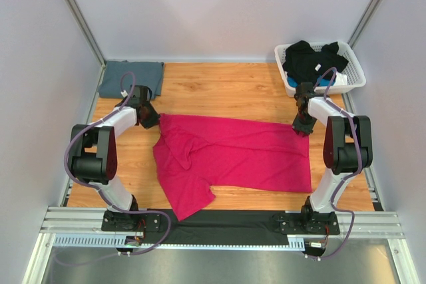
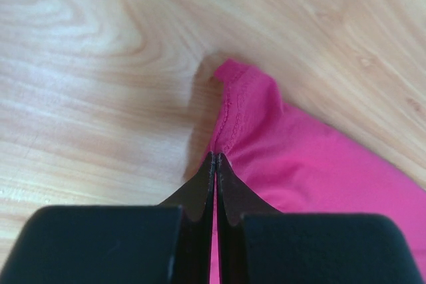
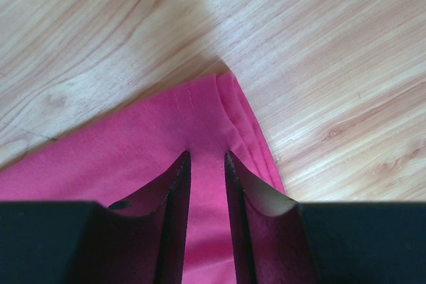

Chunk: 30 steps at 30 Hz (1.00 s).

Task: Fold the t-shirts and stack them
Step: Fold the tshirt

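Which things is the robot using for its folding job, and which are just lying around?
Job: magenta t-shirt, left claw pinching the magenta one, right claw over its corner.
Lying about: folded blue-grey t-shirt, white basket, black clothes inside it.

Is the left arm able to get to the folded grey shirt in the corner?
Probably yes. The grey shirt lies just beyond the left gripper with only bare table between. But that gripper is shut on a corner of the pink shirt, so it must let go first.
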Motion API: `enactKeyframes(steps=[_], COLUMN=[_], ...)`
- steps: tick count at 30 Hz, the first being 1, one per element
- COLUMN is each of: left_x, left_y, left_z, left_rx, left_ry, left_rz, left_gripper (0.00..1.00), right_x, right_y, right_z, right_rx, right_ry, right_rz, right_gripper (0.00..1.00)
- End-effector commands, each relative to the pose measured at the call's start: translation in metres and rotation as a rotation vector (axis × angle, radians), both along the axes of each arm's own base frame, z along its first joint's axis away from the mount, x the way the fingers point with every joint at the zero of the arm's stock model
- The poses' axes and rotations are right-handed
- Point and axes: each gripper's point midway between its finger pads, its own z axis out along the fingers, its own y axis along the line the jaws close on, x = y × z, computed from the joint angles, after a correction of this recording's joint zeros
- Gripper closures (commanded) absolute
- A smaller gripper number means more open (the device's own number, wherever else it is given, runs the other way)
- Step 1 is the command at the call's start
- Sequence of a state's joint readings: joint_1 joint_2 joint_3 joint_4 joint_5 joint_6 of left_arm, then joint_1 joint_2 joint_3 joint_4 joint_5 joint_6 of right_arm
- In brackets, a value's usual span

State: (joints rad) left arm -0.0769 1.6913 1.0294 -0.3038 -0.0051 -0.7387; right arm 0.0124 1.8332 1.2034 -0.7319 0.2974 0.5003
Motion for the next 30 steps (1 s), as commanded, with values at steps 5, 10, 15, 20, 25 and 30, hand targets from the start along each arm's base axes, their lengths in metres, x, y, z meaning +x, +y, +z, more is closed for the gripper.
enactKeyframes(steps=[5,10,15,20,25,30], left_x=[-0.015,-0.016,-0.018,-0.012,-0.017,-0.055], left_y=[0.007,0.018,0.035,0.030,0.025,0.025], left_z=[-0.002,0.002,0.006,0.018,0.050,0.083], left_rx=[-0.001,0.042,0.061,0.045,0.040,0.029], left_ry=[0.034,0.038,0.037,0.001,-0.034,-0.021], left_rz=[0.044,0.071,0.112,0.033,-0.031,-0.005], left_gripper=[1.00,1.00,1.00,0.90,0.47,0.34], right_x=[0.007,0.004,0.011,0.022,0.034,0.030], right_y=[-0.005,-0.008,-0.009,0.002,0.012,0.060], right_z=[0.010,0.018,0.019,0.030,0.086,0.135], right_rx=[-0.024,-0.043,-0.049,0.009,0.038,0.123], right_ry=[-0.022,-0.032,-0.032,-0.066,-0.188,-0.303], right_rz=[-0.003,0.011,0.040,0.070,0.121,0.219], right_gripper=[0.71,0.69,0.70,0.71,0.70,0.68])
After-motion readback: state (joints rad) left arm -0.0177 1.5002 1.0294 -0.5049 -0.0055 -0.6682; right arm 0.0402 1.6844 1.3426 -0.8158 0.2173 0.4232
